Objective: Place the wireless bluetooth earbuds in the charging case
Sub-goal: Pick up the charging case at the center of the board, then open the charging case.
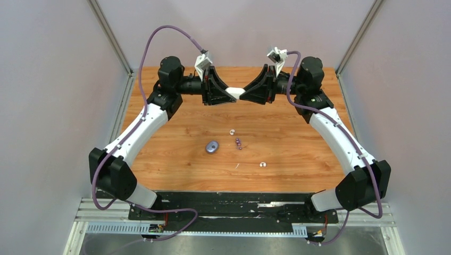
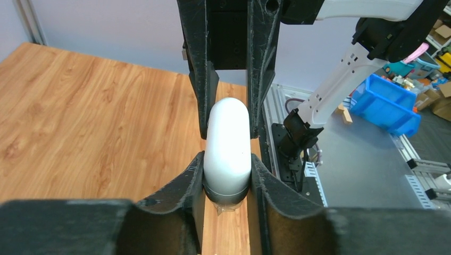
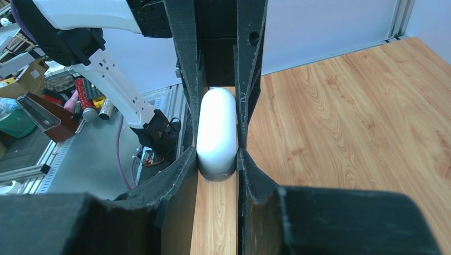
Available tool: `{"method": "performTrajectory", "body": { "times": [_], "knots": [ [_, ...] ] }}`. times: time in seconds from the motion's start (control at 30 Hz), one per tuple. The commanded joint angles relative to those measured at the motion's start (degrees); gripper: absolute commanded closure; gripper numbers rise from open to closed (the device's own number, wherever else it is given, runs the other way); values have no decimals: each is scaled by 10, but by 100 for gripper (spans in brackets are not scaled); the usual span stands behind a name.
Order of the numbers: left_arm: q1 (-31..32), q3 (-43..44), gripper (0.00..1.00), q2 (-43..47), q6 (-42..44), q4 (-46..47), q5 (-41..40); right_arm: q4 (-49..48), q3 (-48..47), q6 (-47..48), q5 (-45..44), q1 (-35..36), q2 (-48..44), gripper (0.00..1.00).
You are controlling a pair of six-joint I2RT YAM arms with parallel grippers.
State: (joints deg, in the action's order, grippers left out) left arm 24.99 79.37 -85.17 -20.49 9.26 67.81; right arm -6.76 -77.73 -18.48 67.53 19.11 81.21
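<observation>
A white oval charging case (image 1: 234,93) is held in the air over the far middle of the table, pinched from both ends. My left gripper (image 1: 227,92) is shut on its left end and my right gripper (image 1: 243,91) on its right end. The case fills the left wrist view (image 2: 227,139) between my left gripper's (image 2: 227,178) fingers, and likewise the right wrist view (image 3: 216,129) in my right gripper (image 3: 217,166). It looks closed. On the table lie a white earbud (image 1: 232,131), two dark purple earbuds (image 1: 239,143) and another white earbud (image 1: 262,164).
A purple oval case (image 1: 212,146) lies on the wooden table (image 1: 159,159) left of the purple buds. Grey walls stand on both sides and at the back. Bins and clutter show beyond the table's near edge in the wrist views.
</observation>
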Motion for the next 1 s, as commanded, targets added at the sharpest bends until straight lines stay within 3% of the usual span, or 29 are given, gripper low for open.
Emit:
{"method": "performTrajectory", "body": {
  "times": [0.0, 0.03, 0.1, 0.2, 0.3, 0.8, 0.97],
  "knots": [
    [1, 24, 76, 1, -8, 28, 25, -26, -13, -3, -6, 2, -14, 98],
    [0, 24, 89, 1, -10, 29, 26, -24, -12, -1, -6, 2, -13, 97],
    [1, 22, 100, 3, -10, 35, 27, -11, -10, 6, -18, 3, -11, 91],
    [1, 17, 100, 5, -6, 38, 24, 31, -20, 33, -35, 4, -9, 53],
    [1, 3, 100, 10, 16, 30, 25, 72, -41, 64, -57, 6, -7, 41],
    [2, -4, 100, 19, 73, -15, 44, 121, -92, 46, -190, 15, 34, 43],
    [2, 6, 100, 17, 105, -48, 45, 121, -117, 43, -194, 15, 48, 45]
  ]
}}
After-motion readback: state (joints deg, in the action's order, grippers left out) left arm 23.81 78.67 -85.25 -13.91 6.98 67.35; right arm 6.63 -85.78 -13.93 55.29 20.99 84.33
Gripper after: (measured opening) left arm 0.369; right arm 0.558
